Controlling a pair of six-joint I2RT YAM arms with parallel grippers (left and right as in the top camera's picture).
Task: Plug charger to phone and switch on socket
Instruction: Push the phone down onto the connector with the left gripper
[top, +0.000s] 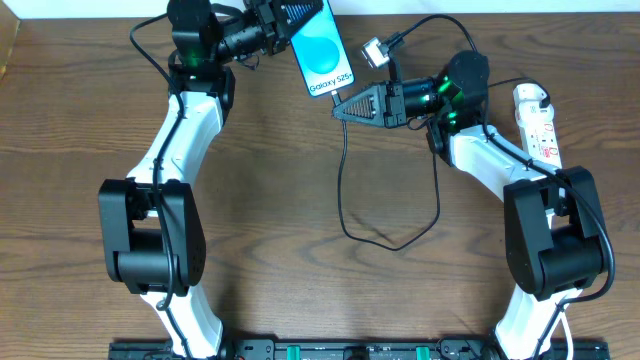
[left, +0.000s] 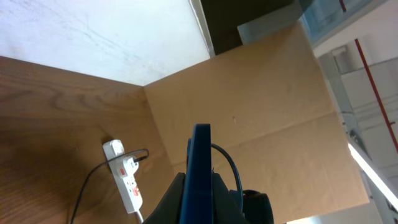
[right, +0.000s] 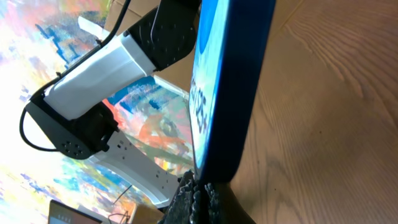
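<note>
The left fingers (top: 296, 16) are clamped on the upper end of the phone (top: 322, 55), its blue screen showing to the overhead camera. Just below the phone's lower edge, the right fingers (top: 348, 106) are pinched together on the charger (top: 342, 180) near its tip, and the cable loops over the worktop (top: 280, 220) below the phone. The socket (top: 538, 122) lies well to the phone's right

Glossy phone (top: 322, 50), matt wooden table (top: 280, 170)
</note>
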